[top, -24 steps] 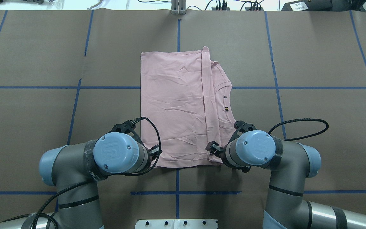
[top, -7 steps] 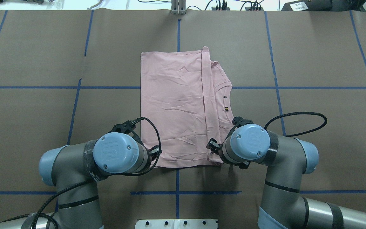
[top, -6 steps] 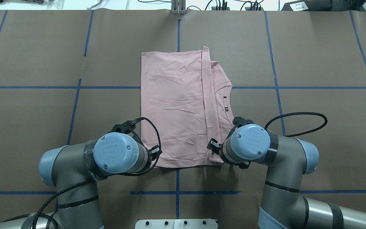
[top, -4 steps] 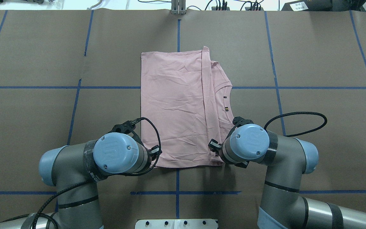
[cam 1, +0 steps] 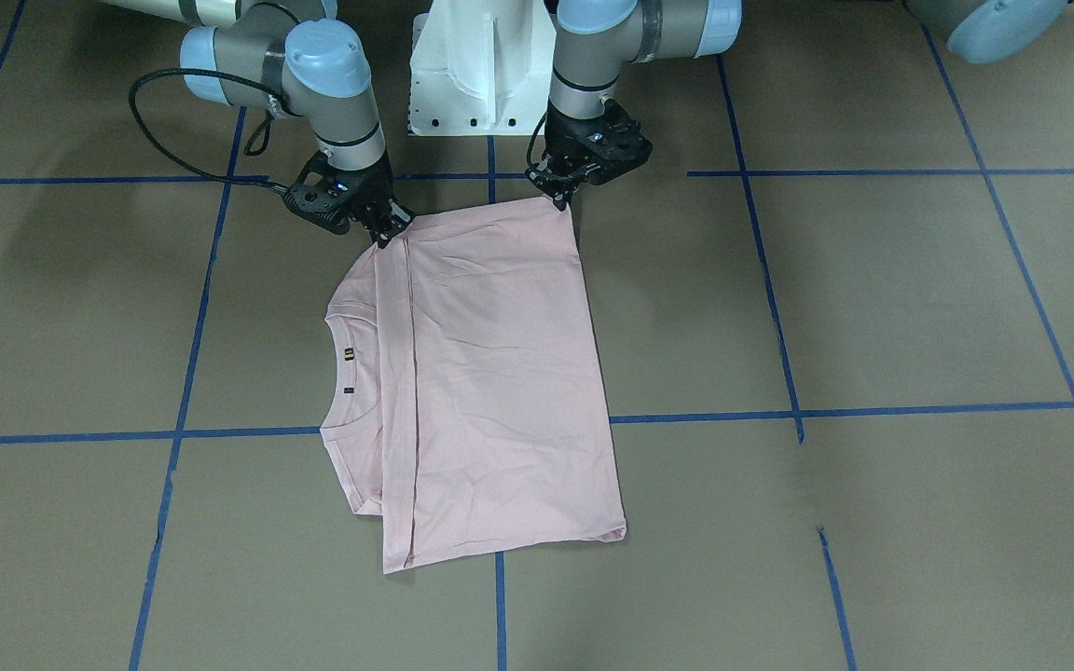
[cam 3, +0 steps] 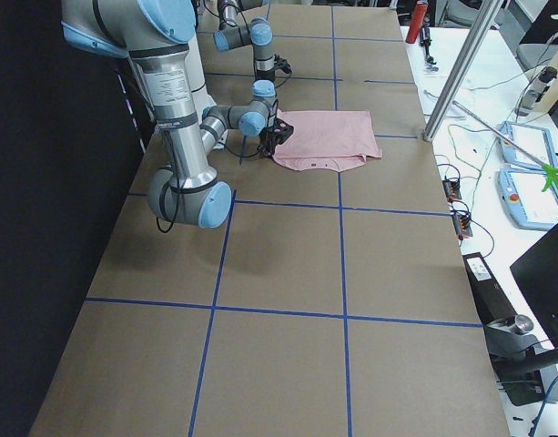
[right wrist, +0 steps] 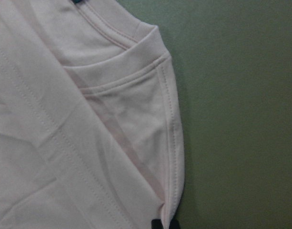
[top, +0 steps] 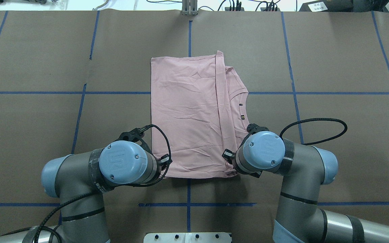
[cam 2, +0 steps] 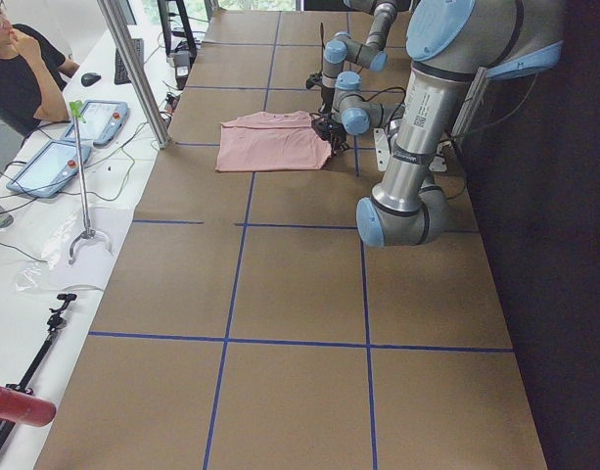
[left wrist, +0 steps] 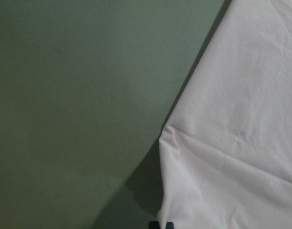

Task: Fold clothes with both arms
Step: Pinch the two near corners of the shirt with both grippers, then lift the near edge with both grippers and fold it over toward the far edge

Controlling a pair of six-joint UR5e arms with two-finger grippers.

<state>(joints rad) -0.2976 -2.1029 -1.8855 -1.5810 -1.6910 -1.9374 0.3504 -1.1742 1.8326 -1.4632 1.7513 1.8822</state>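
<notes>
Brown paper covers the worktop (cam 1: 919, 280), ruled into squares by blue tape lines (cam 1: 873, 411).

Facing the robot, one pale pink T-shirt (cam 1: 490, 373) lies flat near the middle, folded in half with a plain side up and its collar toward the robot's right. Two arms come down on either side of a white pedestal (cam 1: 472, 65). The left arm (cam 1: 593, 56) sets the left jaws on the shirt's fold-side corner nearest the robot, pinching it. The right arm (cam 1: 332, 84) has the right jaws pinching the shoulder-side corner on that same edge. One black cable (cam 1: 155, 140) loops out beside the right arm.

From overhead, the blue wrist caps hide both pairs of jaws. The T-shirt (top: 184, 111) stretches away from them, and a small label (top: 242, 117) shows inside the collar.

Along the table from the robot's left, a seated person (cam 2: 21, 73), a metal post (cam 2: 135, 73) and two tablets (cam 2: 96, 119) (cam 2: 47, 164) line the far side bench.

From the robot's right, the T-shirt (cam 3: 329, 137) lies just beyond the near arm.

The left wrist camera shows a lifted shirt corner (left wrist: 241, 143) over bare worktop (left wrist: 79, 95).

The right wrist camera shows stitched sleeve and collar seams (right wrist: 165, 119).
</notes>
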